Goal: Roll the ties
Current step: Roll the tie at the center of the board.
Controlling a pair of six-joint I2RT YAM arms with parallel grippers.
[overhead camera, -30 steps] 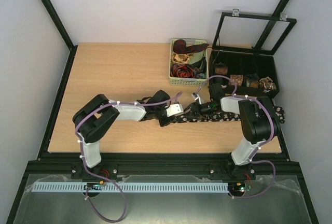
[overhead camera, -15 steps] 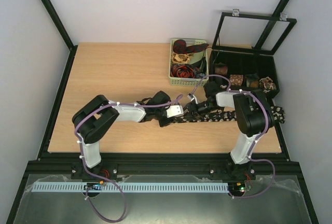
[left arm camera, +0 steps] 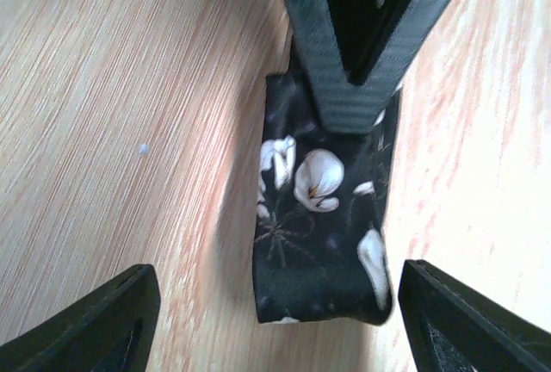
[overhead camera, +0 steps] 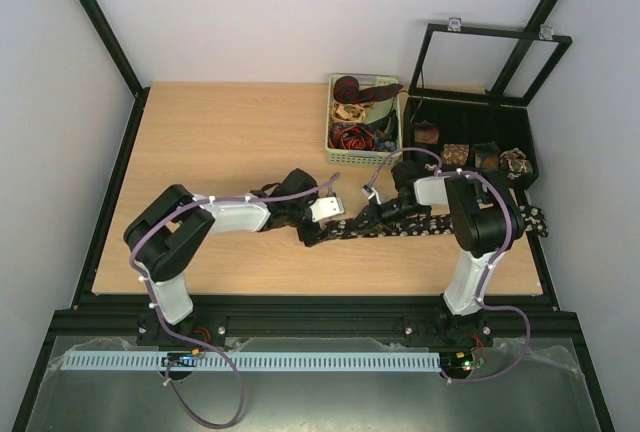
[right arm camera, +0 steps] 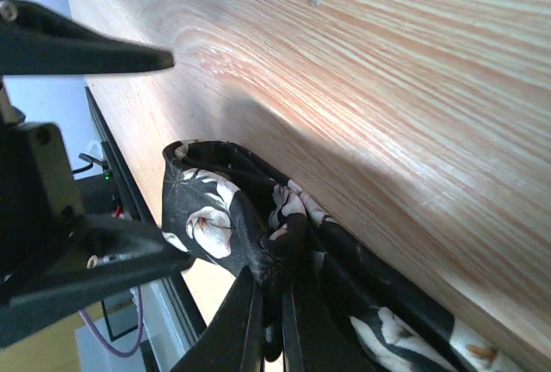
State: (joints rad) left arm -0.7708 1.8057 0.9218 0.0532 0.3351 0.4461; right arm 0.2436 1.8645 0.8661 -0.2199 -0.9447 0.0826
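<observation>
A long black tie (overhead camera: 432,224) with white flowers lies across the table's right half. Its folded left end (left arm camera: 320,217) lies flat between my left gripper's (left arm camera: 275,325) wide-open fingers, which do not touch it. My left gripper (overhead camera: 313,232) points right at that end. Just behind the fold, my right gripper (right arm camera: 275,303) is shut on the tie (right arm camera: 211,217), pinching the bunched fabric. In the top view the right gripper (overhead camera: 362,224) faces the left one closely. The right fingers (left arm camera: 353,62) show at the top of the left wrist view.
A green basket (overhead camera: 331,142) at the back centre holds several loose red, beige and patterned ties (overhead camera: 355,112). To its right stands a black compartment box (overhead camera: 462,117) with its lid (overhead camera: 500,37) raised; rolled ties (overhead camera: 457,155) sit in its front compartments.
My left gripper has opened and let go of the tie's end. My right gripper has closed on the tie just behind the fold. Both grippers shifted a little to the left.
</observation>
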